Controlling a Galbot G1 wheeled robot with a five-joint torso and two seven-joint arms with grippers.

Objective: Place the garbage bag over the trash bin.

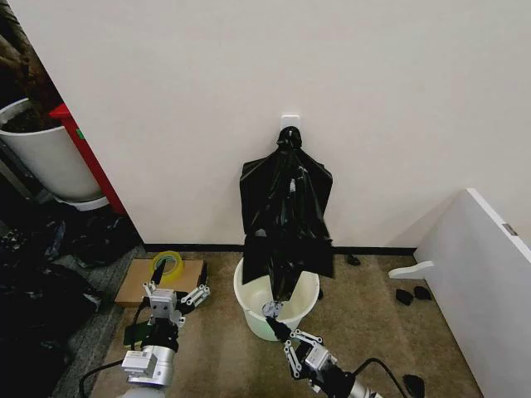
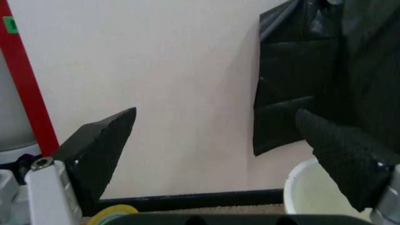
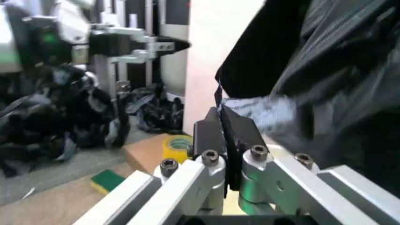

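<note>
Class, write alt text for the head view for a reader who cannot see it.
A glossy black plastic garbage bag hangs against the cream wall, its lower end above a small round white plastic trash bin. The right hand pinches the bag's lower tip; the left hand waits open beside the bin.

The head view looks forward and down from high up at a cream wall and brown carpet floor, taking in both arms. The left wrist view sits low behind the left pincer (image 2: 216, 136), facing the wall squarely. The right wrist view sits close behind the right pincer (image 3: 226, 124), looking sideways across the floor. All three share the glossy black plastic garbage bag (image 1: 284, 217) (image 2: 325, 70) (image 3: 337, 61) and the yellow tape roll (image 1: 167, 264) (image 2: 112, 216) (image 3: 177, 142).
</note>
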